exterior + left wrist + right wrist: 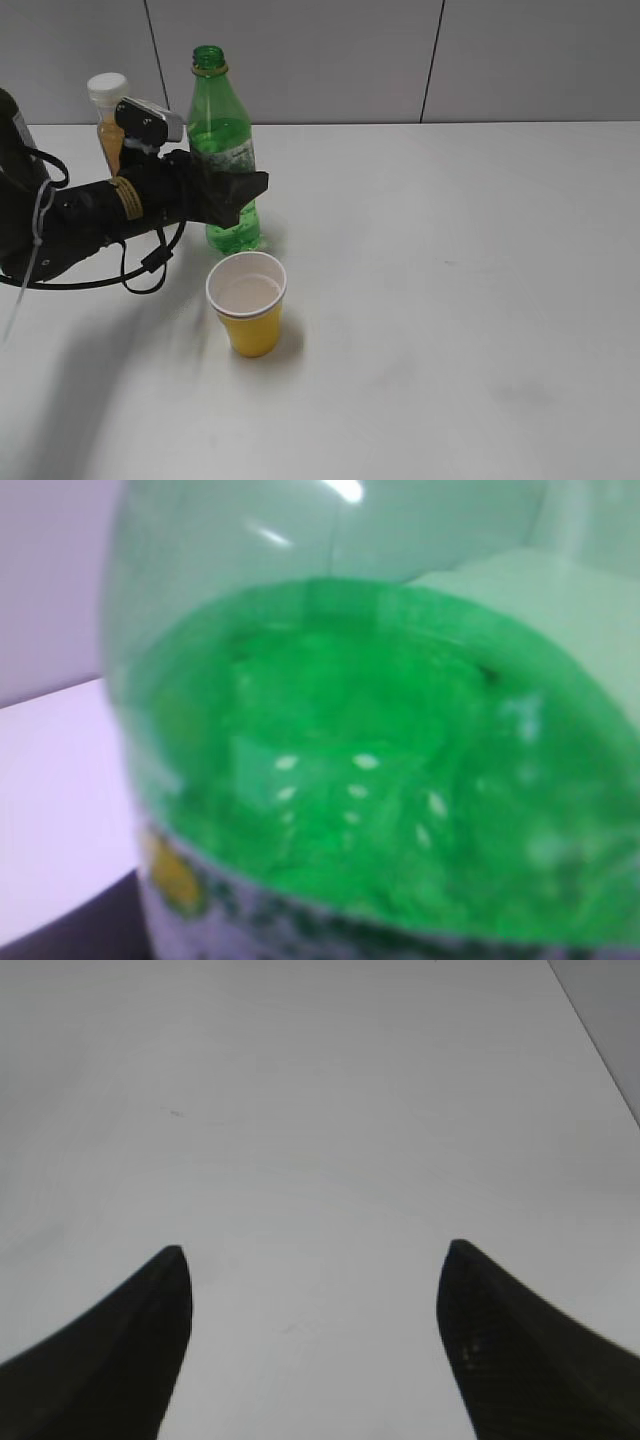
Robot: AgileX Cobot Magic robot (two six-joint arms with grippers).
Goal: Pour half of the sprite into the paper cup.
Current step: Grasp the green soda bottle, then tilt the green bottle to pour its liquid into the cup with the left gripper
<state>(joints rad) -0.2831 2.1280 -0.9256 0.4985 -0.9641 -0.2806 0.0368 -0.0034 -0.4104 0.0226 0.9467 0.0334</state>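
Note:
The sprite [216, 112] is a tall green bottle with no cap. It stands upright at the back left of the white table. My left gripper [236, 190] reaches in from the left and is closed round the bottle at its pale label. In the left wrist view the sprite [380, 780] fills the frame, blurred, and only one finger shows, at the bottom left corner. The paper cup [248, 305] is yellow with a white inside. It stands upright just in front of the bottle, apart from it. My right gripper [315, 1260] is open and empty over bare table and is out of the exterior view.
A small orange-juice bottle [108, 120] with a white cap stands behind my left arm, to the left of the sprite. A grey panelled wall [420, 60] runs along the table's back edge. The table [470, 280] stretches to the right of the cup.

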